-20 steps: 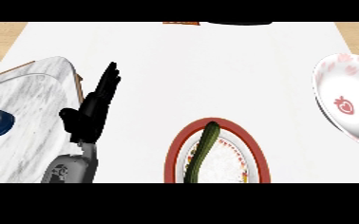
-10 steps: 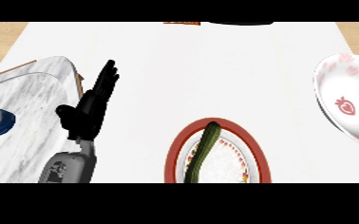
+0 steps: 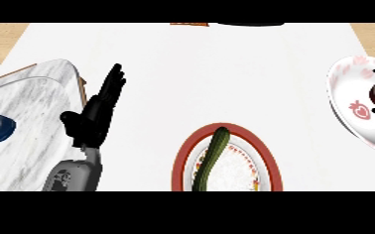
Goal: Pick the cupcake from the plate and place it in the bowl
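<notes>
Plate point(image 3: 181, 158): red-rimmed, white centre, low centre of desk. Long green item point(image 3: 211, 157), seemingly cucumber rather than cupcake, lying lengthwise on it. Bowl point(image 3: 344, 96): white, strawberry print, right edge, partly cropped.

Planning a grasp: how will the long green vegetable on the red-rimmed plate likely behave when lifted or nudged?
The long green vegetable looks rounded and slender, so a sideways nudge would probably roll it across the plate. It keeps a gentle curve without sagging, so it is likely stiff. Gripped near one end, its length might make it tilt.

Left hand point(image 3: 93, 113) open, fingers up; cucumber point(image 3: 211, 157) on red-rimmed plate point(image 3: 180, 159).
</notes>
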Action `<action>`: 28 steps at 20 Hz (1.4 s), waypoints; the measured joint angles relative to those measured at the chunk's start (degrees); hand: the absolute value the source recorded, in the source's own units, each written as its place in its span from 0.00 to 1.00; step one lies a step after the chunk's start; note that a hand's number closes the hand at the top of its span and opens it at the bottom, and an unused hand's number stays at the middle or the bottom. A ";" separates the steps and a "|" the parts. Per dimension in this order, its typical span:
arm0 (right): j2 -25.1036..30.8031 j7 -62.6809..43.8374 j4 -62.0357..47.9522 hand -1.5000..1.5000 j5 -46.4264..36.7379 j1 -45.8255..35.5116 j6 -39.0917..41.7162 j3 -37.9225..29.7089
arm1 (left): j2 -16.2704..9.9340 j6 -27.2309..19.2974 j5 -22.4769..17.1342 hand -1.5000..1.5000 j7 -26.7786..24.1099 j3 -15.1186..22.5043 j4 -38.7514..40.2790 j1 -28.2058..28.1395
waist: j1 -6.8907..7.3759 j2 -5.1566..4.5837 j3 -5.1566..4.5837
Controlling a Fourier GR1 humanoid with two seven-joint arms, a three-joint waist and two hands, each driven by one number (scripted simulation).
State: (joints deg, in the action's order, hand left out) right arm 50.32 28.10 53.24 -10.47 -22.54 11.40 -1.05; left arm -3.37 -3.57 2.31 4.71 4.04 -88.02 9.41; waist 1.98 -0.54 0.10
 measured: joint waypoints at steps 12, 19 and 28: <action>-1.74 13.74 -18.13 0.00 5.87 -10.65 10.63 -7.01 | -0.52 0.20 0.15 0.50 -0.19 -0.80 -0.83 -1.74 | -0.87 0.27 -0.03; 2.48 8.80 -24.45 0.00 11.21 -14.00 17.72 -12.11 | 0.13 -0.05 0.49 0.50 -0.64 -0.85 0.39 -0.84 | -1.20 0.29 -0.05; 7.64 4.86 -30.35 0.00 15.98 -12.29 25.84 -15.22 | -0.25 0.43 0.21 0.50 0.05 -1.36 0.09 -0.09 | -1.00 0.08 0.11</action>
State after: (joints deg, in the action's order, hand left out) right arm 57.96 32.96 22.90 5.51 -34.83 37.24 -16.27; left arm -3.63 -3.14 2.51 4.76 2.68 -87.93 9.32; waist 0.97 -0.47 0.21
